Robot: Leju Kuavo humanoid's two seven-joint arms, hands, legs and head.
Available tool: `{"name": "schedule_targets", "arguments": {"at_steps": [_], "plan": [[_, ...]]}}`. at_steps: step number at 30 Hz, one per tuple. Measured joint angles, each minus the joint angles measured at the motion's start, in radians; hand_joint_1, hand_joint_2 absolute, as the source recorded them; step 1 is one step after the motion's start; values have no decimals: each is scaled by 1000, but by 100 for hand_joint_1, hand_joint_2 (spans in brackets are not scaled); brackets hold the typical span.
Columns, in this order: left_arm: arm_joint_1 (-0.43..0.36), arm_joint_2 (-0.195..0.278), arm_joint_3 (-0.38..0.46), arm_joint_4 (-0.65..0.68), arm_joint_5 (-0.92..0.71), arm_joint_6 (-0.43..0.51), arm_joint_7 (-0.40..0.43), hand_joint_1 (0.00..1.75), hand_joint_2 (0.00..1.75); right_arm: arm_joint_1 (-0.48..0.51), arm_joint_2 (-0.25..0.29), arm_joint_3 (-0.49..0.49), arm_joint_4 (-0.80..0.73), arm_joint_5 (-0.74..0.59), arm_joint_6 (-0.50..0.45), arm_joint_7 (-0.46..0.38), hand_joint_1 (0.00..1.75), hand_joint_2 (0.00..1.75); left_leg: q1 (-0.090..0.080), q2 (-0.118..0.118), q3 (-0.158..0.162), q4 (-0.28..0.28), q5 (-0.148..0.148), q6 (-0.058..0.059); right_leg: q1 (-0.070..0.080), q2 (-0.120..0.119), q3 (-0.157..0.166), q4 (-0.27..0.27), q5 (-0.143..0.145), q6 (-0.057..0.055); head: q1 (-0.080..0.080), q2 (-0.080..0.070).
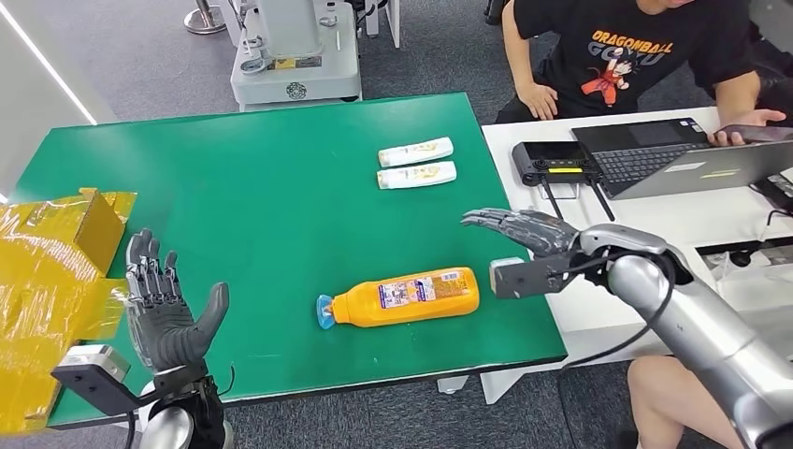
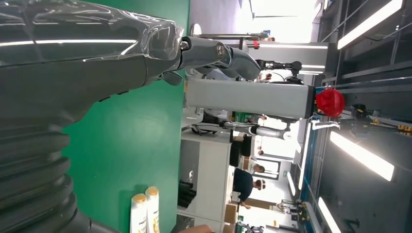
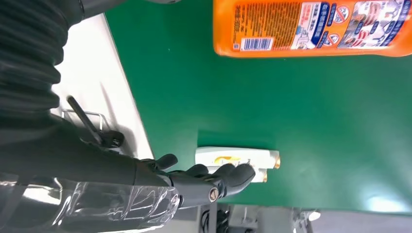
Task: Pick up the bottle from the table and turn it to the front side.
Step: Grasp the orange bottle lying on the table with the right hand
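head view / bottle: orange bottle (image 1: 407,296) lies on its side on the green table (image 1: 262,178), near the front edge, blue cap pointing to my left, label side up.
head view / my right hand: right hand (image 1: 519,228) hovers over the table's right edge, just right of and above the bottle's base, fingers stretched out and apart, holding nothing, not touching the bottle.
head view / my left hand: left hand (image 1: 164,309) is raised near the front left of the table, palm facing in, fingers spread, nothing in it, well apart from the bottle.
head view / other: two white tubes (image 1: 416,163) lie side by side farther back; yellow box (image 1: 56,281) at my left; person in a black shirt (image 1: 617,56) sits at a white desk (image 1: 673,215) with a laptop (image 1: 673,154) and a controller (image 1: 552,161).
left wrist view / my left hand: fingers (image 2: 228,56) extended, loose, nothing grasped; green table beneath, white tubes (image 2: 145,211) at the picture's edge.
right wrist view / bottle: bottle (image 3: 311,26) on the green table, barcode and label showing.
right wrist view / my right hand: fingers (image 3: 218,179) stretched, released, nothing held; white tubes (image 3: 238,160) just past the fingertips.
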Motion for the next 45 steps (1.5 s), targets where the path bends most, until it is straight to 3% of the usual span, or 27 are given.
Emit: {"name": "schedule_targets", "arguments": {"at_steps": [3,8,17,32,39,45], "plan": [[-8,0,0,14,2,0,-2,0,175,-102,1,110,87,-24,-5,-5,0,175,0,-2,0,0,0,0,0,-2,0,0,0,0,0,0],[-12,1,0,30,11,0,-11,0,175,-181,7,230,179,-42,-37,-13,0,175,0,-3,-1,0,0,0,0,-3,0,0,0,0,0,0],[-29,2,-5,51,19,0,-16,0,175,-180,43,343,325,-52,-149,-47,0,175,0,-4,-1,0,0,0,0,-4,0,0,-1,1,0,0],[-43,0,-30,55,27,6,-8,0,175,-53,93,369,409,41,-275,-74,0,175,0,-4,-1,0,0,0,0,-4,0,0,-1,1,0,0],[-50,0,-39,70,25,-7,-1,0,175,-26,68,321,357,73,-236,-46,0,175,0,-4,-1,0,0,1,0,-4,0,0,-1,1,0,0],[-56,0,-39,84,26,-12,-1,0,175,-66,9,306,319,86,-151,-47,0,175,-2,-3,-1,0,0,1,-1,-3,0,0,0,1,0,0]]}}
